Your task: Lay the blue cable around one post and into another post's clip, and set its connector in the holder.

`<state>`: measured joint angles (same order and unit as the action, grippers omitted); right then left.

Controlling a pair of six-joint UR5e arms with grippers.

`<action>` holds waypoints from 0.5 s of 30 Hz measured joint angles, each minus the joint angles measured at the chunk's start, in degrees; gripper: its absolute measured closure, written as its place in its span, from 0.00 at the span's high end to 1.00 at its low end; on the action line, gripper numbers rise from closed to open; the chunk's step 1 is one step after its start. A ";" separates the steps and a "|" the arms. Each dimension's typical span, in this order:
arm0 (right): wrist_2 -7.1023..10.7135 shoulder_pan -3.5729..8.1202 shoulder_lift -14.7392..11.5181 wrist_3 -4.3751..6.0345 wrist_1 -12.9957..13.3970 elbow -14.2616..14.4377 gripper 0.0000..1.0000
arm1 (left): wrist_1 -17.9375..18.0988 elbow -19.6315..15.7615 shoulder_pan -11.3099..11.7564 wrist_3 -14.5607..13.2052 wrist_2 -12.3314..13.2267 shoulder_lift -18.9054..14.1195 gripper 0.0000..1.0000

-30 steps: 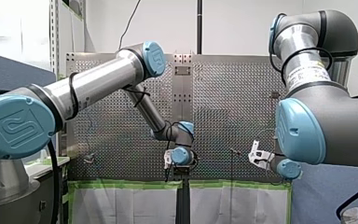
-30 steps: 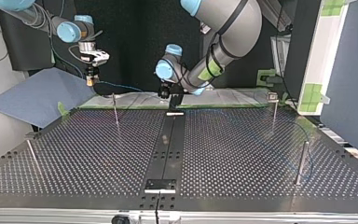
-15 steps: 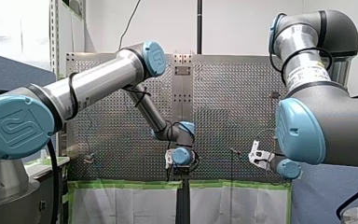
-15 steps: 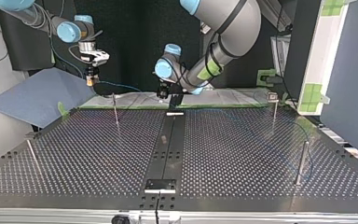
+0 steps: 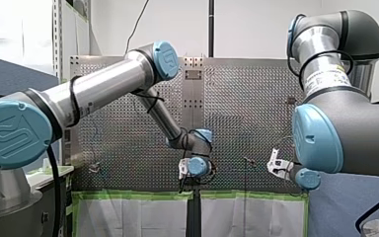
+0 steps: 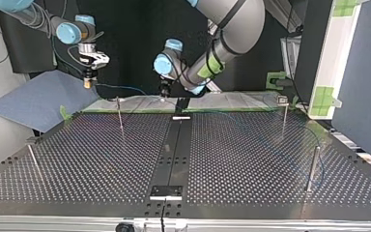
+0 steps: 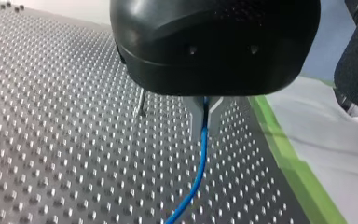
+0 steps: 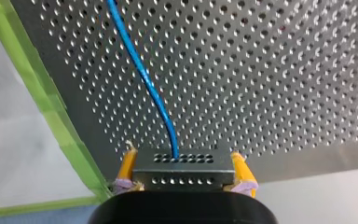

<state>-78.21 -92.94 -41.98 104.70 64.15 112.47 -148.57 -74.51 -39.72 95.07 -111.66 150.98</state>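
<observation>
In the right wrist view my right gripper [image 8: 184,161] is shut on the grey perforated connector [image 8: 184,171], yellow pads on either side. The blue cable [image 8: 142,70] leaves the connector over the perforated table. In the left wrist view my left gripper [image 7: 205,112] has its metal fingers shut on the blue cable [image 7: 198,172], which hangs down towards the table. In the top view my right gripper [image 6: 87,81] hovers at the far left behind a thin post [image 6: 120,114]. My left gripper [image 6: 164,93] is above the table's far edge near the middle, and the cable [image 6: 121,87] runs between them.
More posts stand at the top view's right [image 6: 284,115], near right [image 6: 312,168] and near left [image 6: 33,160]. A black strip down the middle carries a small holder plate [image 6: 165,192] near the front. Green tape [image 7: 298,172] and white sheeting line the far edge.
My left gripper has moved towards the top view's left and slightly up with the cable. My right gripper has shifted a little left with the connector.
</observation>
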 joint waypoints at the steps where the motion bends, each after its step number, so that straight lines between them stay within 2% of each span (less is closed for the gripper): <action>1: -0.11 0.14 0.00 0.00 -0.04 0.00 0.00 | 0.10 0.04 -0.48 0.01 -0.21 -0.01 0.00; 7: -0.04 1.28 0.00 0.36 0.30 -0.01 0.00 | 0.49 0.85 -3.84 0.60 -0.62 -0.03 0.00; 9: 0.49 1.64 0.00 0.93 0.86 -0.10 0.00 | 0.34 1.25 -5.01 0.90 -0.64 -0.03 0.00; 12: 1.97 2.09 0.01 2.34 1.67 -0.47 0.00 | -0.17 1.86 -6.75 1.08 -0.82 -0.03 0.00; 15: 3.28 2.44 0.03 3.02 1.79 -0.91 0.00 | -0.66 2.23 -8.10 1.14 -1.34 -0.02 0.00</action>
<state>-74.93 -90.50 -41.95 107.72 65.93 111.55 -149.24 -72.28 -47.82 96.20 -112.99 150.96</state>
